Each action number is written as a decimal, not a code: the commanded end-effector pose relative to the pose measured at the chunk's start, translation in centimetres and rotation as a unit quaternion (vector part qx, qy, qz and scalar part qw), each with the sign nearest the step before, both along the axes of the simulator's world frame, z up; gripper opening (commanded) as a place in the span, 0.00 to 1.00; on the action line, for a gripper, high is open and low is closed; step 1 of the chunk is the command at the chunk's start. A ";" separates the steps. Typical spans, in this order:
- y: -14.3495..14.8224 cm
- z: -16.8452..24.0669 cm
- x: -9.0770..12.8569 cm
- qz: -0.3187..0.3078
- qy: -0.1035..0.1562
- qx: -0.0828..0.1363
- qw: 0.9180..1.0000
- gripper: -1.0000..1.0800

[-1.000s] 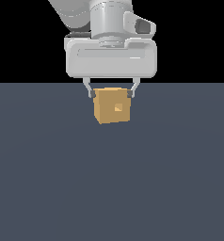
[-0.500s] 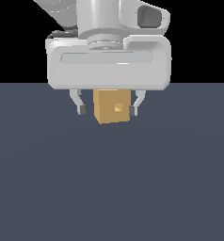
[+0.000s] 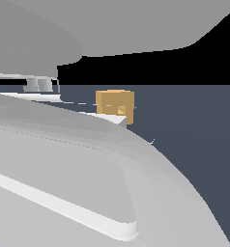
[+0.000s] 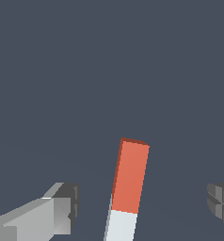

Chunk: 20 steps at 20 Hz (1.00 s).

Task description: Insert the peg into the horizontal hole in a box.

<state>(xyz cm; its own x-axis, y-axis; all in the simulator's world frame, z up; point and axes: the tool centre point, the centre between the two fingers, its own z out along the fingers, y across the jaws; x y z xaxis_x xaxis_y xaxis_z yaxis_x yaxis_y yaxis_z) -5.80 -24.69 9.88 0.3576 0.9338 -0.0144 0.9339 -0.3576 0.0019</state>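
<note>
In the wrist view the peg point(image 4: 129, 179) lies flat on the dark floor, a red-orange bar with a white part point(image 4: 121, 227) at one end. My gripper point(image 4: 142, 209) hangs above it, wide open, one fingertip point(image 4: 67, 202) on each side and clear of it. In the exterior view the tan box point(image 3: 115, 105) stands on the floor with its small square hole point(image 3: 121, 110) in the facing side. The arm's grey body fills most of that view and hides the gripper and the peg.
The dark grey floor point(image 3: 194, 120) stretches around the box in the exterior view. The arm's shell point(image 3: 64, 169) is very close to the exterior camera and blocks its left and lower parts.
The arm has swung toward the exterior camera and now fills the view. The gripper, which hung open over the box, has left it and is now over the peg.
</note>
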 end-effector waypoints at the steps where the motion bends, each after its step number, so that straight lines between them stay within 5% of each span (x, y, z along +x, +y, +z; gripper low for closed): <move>1: -3.3 -1.1 -1.6 -0.028 -0.001 0.002 1.000 0.96; 9: -9.0 -3.1 -4.9 -0.080 -0.002 0.006 0.997 0.96; 20: -9.7 -3.6 -5.3 -0.086 -0.002 0.007 0.996 0.96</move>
